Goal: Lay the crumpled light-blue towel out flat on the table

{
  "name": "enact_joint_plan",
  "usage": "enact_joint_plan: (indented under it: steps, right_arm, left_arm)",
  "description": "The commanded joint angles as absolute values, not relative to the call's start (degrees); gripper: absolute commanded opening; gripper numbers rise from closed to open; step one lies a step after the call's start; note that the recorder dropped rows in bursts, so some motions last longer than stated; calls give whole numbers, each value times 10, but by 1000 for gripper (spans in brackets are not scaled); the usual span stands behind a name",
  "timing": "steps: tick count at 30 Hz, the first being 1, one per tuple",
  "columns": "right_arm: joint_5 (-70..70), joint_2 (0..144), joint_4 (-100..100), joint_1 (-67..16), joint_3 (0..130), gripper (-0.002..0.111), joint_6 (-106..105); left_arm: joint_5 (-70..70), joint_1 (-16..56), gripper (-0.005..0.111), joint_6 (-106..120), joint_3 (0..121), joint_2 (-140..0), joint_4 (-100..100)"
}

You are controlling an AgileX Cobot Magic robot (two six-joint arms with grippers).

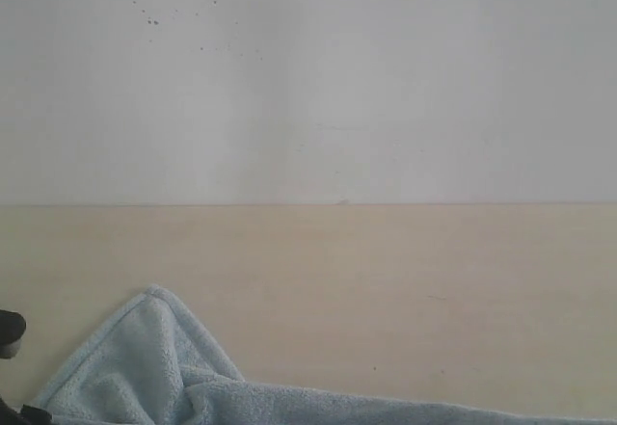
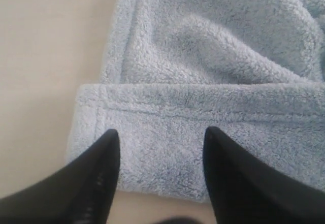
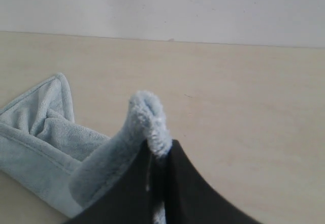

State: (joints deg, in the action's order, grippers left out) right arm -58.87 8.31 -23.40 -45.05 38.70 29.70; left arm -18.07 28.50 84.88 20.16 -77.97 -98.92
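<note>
A plain white wall [image 1: 386,78] filled the upper half of the exterior view, marked by a scatter of small dark specks [image 1: 152,22] toward its upper left. It met the pale beige surface [image 1: 434,280] along a straight seam. The light was soft and even.

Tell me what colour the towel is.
The towel is a plain pale blue with no pattern. The left wrist view shows it best.

towel [image 1: 145,372] on table [image 1: 415,280] | low-left in exterior view | wall [image 1: 308,78] behind table
</note>
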Motion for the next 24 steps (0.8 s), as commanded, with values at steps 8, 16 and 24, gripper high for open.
enact_joint_plan:
  steps: [8, 16, 24]
  right_arm:
    - [-570, 80, -238, -451, 390, 0, 293]
    - [-569, 80, -237, -451, 390, 0, 296]
    - [-568, 80, -234, -451, 390, 0, 296]
  left_arm:
    - [-187, 286, 49, 772, 217, -891, -908]
    - [-190, 286, 13, 745, 237, -953, -885]
    - [-227, 286, 4, 746, 238, -927, -913]
